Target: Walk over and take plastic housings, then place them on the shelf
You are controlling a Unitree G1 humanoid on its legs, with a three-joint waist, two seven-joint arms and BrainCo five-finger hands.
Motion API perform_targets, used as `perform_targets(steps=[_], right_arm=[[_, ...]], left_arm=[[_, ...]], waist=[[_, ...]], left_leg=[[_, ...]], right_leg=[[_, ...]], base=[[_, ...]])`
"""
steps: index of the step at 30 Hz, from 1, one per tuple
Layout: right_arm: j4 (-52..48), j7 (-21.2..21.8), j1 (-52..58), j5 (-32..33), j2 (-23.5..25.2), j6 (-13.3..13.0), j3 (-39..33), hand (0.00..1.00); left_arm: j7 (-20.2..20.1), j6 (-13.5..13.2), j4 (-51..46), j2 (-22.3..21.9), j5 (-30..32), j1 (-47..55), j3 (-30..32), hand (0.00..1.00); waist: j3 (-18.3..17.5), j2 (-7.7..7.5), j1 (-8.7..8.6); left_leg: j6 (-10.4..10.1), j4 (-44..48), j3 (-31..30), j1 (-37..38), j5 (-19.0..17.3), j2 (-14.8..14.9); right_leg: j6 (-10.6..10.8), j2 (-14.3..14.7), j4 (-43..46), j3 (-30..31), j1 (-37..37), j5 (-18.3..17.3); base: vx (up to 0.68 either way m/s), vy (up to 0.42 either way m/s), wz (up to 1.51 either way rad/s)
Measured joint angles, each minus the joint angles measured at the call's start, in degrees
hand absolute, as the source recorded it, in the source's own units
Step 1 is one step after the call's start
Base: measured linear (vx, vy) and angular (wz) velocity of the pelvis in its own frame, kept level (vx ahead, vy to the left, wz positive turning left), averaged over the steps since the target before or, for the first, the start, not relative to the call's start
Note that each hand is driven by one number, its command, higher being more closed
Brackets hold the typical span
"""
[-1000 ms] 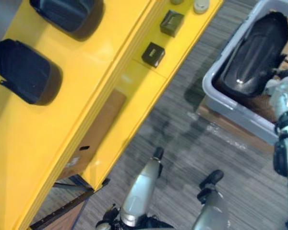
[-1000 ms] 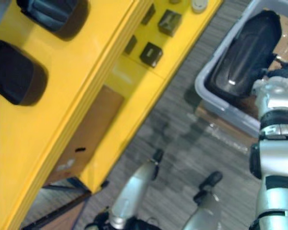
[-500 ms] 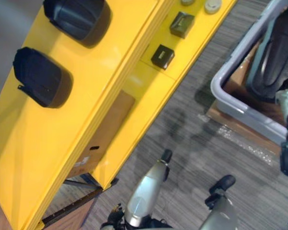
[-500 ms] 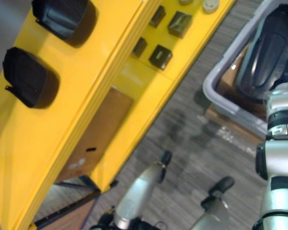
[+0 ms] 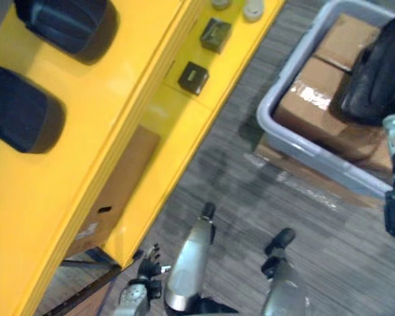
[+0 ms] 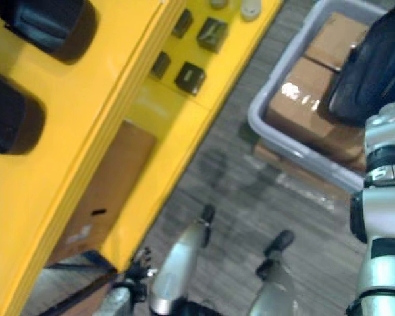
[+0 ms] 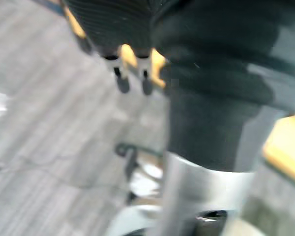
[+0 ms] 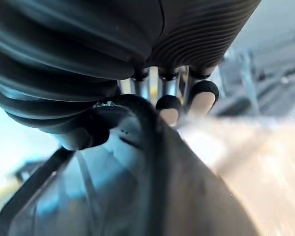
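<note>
Housing (image 5: 382, 72) had lifted clear of the grey bin (image 5: 296, 148) at upper right within the last second, baring boxes (image 5: 309, 105) beneath. Right hand (image 8: 168, 109) clasped its rim. Left hand (image 5: 139, 283) hung slack, empty. Pickup judged complete; the yellow shelf (image 5: 85, 164) came next.

The right arm (image 6: 382, 217) stands upright along the right edge of the head views, silver segments stacked between dark joints, wrist uppermost. The right hand (image 8: 196, 29) curls its fingers (image 8: 168, 107) over the rim of a black plastic housing (image 8: 137, 196) (dark tips pressed against the edge). The left hand (image 5: 147, 271) hangs low at the lower left, its fingers (image 7: 122, 81) loose, pointing down, holding nothing.
</note>
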Motion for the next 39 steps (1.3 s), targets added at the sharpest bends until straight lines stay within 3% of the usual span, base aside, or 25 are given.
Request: perform_targets(steps=[3, 5, 8, 13, 15, 19, 20, 21, 22, 24, 25, 26, 28, 32, 39], right_arm=[[-3.06, -0.94, -0.01, -0.99, 1.35, -1.45, -0.10, 1.00], [-4.94, -1.17, 0.20, -2.50, 3.88, -3.01, -0.22, 1.00], [-7.39, -1.37, 2.20, -3.57, 5.81, -4.62, -0.69, 1.00], [-19.79, -3.39, 9.23, -8.32, 8.48, -8.83, -1.88, 1.00], [-27.54, -4.72, 15.17, -11.03, 11.35, -11.75, -3.17, 1.00], [-35.71, -6.34, 22.65, -14.14, 17.24, -16.11, -4.19, 1.00], [-37.99, -6.68, 25.10, -14.62, 18.98, -16.97, -4.62, 1.00], [-39.06, -6.84, 26.70, -14.94, 20.52, -17.85, -4.67, 1.00], [-39.51, -6.89, 27.42, -15.31, 21.19, -18.32, -4.67, 1.00], [-42.12, -6.88, 29.86, -16.61, 24.06, -19.18, -4.42, 1.00], [-43.79, -6.88, 31.52, -17.35, 26.47, -20.12, -3.81, 1.00], [-45.44, -6.96, 33.15, -17.60, 27.85, -20.81, -3.29, 1.00], [-47.48, -7.23, 33.92, -18.20, 28.09, -21.10, -2.59, 1.00], [-48.34, -7.23, 33.73, -18.55, 27.96, -21.23, -1.86, 1.00], [-48.31, -7.24, 33.72, -19.83, 28.25, -21.21, 2.49, 1.00]], left_arm=[[0.73, 2.49, -2.00, 1.19, 0.07, 0.71, 0.07, 0.00], [1.44, 5.07, -4.56, 3.47, 0.08, 1.95, -0.01, 0.00], [2.24, 7.76, -6.21, 5.50, 0.56, 2.03, -0.36, 0.00], [3.62, 12.35, -10.44, 10.03, 1.80, 2.32, -3.27, 0.00], [4.53, 13.92, -12.40, 12.55, 2.89, 2.93, -4.11, 0.00], [6.03, 13.88, -13.16, 15.27, 1.91, 3.23, -3.75, 0.00], [8.33, 12.37, -17.04, 13.98, -2.56, 0.56, -0.10, 0.00], [10.33, 9.43, -20.51, 10.25, -4.72, -5.96, 2.30, 0.00], [10.86, 8.13, -22.02, 8.14, -5.28, -9.93, 2.22, 0.00], [11.39, 4.46, -25.22, 2.44, -6.42, -20.14, 0.84, 0.00], [11.53, 2.81, -26.26, -0.10, -6.44, -24.58, -0.45, 0.00], [11.66, 2.40, -26.03, -2.12, -6.48, -27.36, -2.10, 0.00], [12.35, 2.42, -25.81, -4.99, -6.78, -28.97, -3.17, 0.00], [16.52, 2.21, -22.44, -9.48, -6.78, -29.84, -4.15, 0.00], [21.30, 1.83, -20.88, -11.34, -6.64, -32.69, -4.66, 0.00]], waist=[[0.05, -0.94, -0.98], [0.25, -2.58, -2.75], [0.19, -3.75, -3.27], [0.03, -5.26, -5.14], [-0.33, -6.25, -5.75], [-0.99, -7.53, -6.88], [-1.01, -7.56, -7.12], [-1.02, -7.55, -7.13], [-1.06, -7.63, -7.18], [-1.94, -9.05, -8.11], [-3.57, -10.68, -9.62], [-5.04, -11.92, -10.96], [-6.16, -12.52, -12.14], [-7.63, -11.01, -13.27], [-7.95, -10.61, -13.44]], left_leg=[[-0.74, -1.96, 1.15, 1.88, 0.62, 0.94], [-1.61, -4.30, 1.67, 3.65, 1.57, 1.71], [-2.48, -6.67, 2.59, 6.33, 2.24, 2.89], [-2.98, -9.89, 4.15, 9.51, 3.37, 3.29], [-2.98, -10.67, 4.59, 11.71, 3.36, 3.48], [-2.96, -11.44, 5.41, 13.34, 3.36, 3.48], [-2.84, -11.63, 5.24, 13.36, 3.66, 3.31], [-2.70, -11.72, 5.24, 13.35, 3.85, 3.04], [-2.61, -11.81, 5.21, 13.35, 3.92, 2.85], [-2.37, -12.59, 5.36, 13.16, 4.34, 2.22], [-2.29, -13.05, 5.47, 12.69, 4.47, 2.03], [-2.30, -13.53, 5.72, 12.89, 4.75, 1.95], [-2.30, -14.03, 6.92, 14.01, 4.75, 2.11], [-2.32, -14.84, 8.46, 16.02, 4.76, 2.24], [-2.45, -15.61, 8.52, 16.80, 4.87, 2.34]], right_leg=[[-0.40, 1.06, -1.70, 0.95, 0.84, 0.86], [-0.86, 2.11, -2.47, 1.25, 1.48, 1.22], [-1.15, 3.24, -2.93, 2.14, 2.40, 1.39], [-1.42, 3.73, -3.82, 2.85, 3.56, 1.52], [-1.49, 4.03, -4.23, 3.70, 4.94, 1.47], [-1.68, 3.97, -4.21, 4.31, 5.80, 1.09], [-1.76, 3.79, -4.09, 4.05, 5.95, 0.95], [-1.77, 3.45, -4.09, 3.86, 6.10, 0.93], [-1.77, 3.25, -4.14, 3.76, 6.19, 0.91], [-1.54, 2.74, -4.84, 3.77, 6.17, 1.10], [-1.48, 2.62, -5.34, 3.78, 5.76, 1.20], [-1.33, 2.54, -5.57, 3.88, 5.53, 1.70], [-1.41, 2.56, -5.53, 4.55, 5.70, 1.96], [-1.46, 2.65, -5.59, 5.60, 6.53, 1.95], [-1.49, 2.77, -5.59, 5.78, 6.77, 1.96]], base=[[-0.01, -0.039, -0.25], [0.02, -0.063, -0.19], [0.04, -0.065, -0.20], [0.02, -0.015, -0.12], [0.03, 0.015, -0.12], [0.02, 0.026, -0.07], [-0.04, 0.020, 0.13], [-0.06, 0.021, 0.15], [-0.08, 0.037, 0.09], [-0.05, 0.041, 0.03], [0.02, 0.043, -0.04], [0.06, 0.041, -0.06], [0.12, 0.035, -0.23], [0.10, 0.027, -0.14], [-0.02, 0.004, -0.01]])
